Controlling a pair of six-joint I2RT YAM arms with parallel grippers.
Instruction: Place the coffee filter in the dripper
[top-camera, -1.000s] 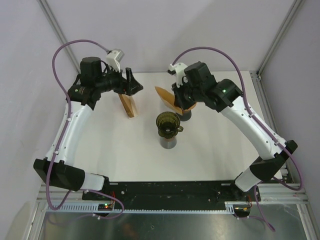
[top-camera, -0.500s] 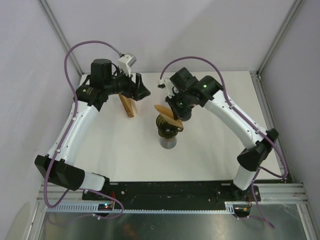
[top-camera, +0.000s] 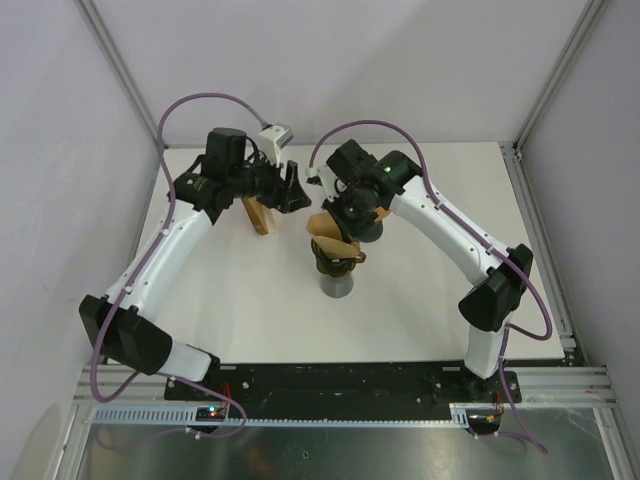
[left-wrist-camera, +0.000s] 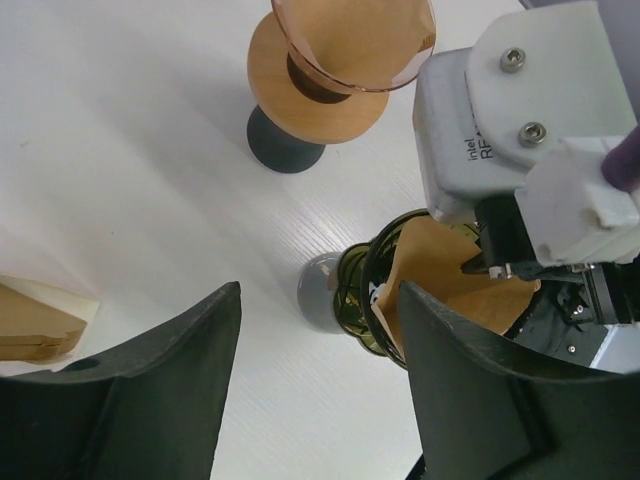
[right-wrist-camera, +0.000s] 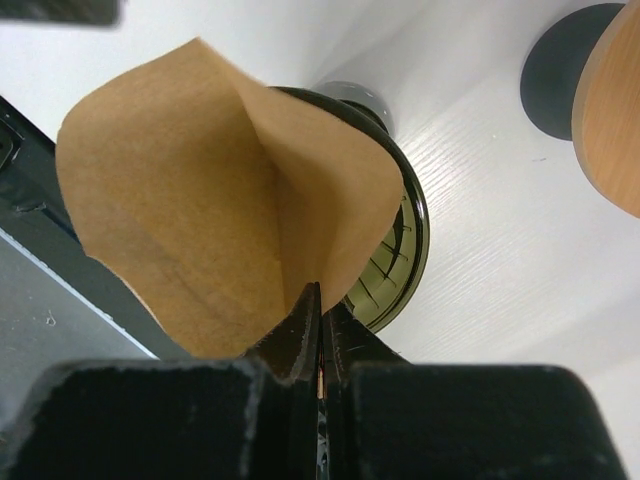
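A brown paper coffee filter (top-camera: 327, 228), opened into a cone, is pinched in my right gripper (top-camera: 338, 222) right above the dark green glass dripper (top-camera: 337, 262) on its grey base. In the right wrist view the filter (right-wrist-camera: 200, 190) covers most of the dripper's ribbed mouth (right-wrist-camera: 400, 260), and my right gripper (right-wrist-camera: 320, 310) is shut on the filter's fold. My left gripper (top-camera: 296, 190) is open and empty, just left of the dripper. In the left wrist view my left gripper (left-wrist-camera: 320, 380) frames the dripper (left-wrist-camera: 365, 300) with the filter (left-wrist-camera: 440, 270) partly inside its rim.
A wooden holder with spare filters (top-camera: 257, 213) stands behind my left gripper and shows at the left wrist view's edge (left-wrist-camera: 35, 320). A second amber dripper with a wooden collar (left-wrist-camera: 345, 50) on a dark base (right-wrist-camera: 560, 60) stands just behind the green one.
My right gripper has carried the filter from near the amber dripper forward and down over the green dripper. My left arm has swung right, toward the dripper.
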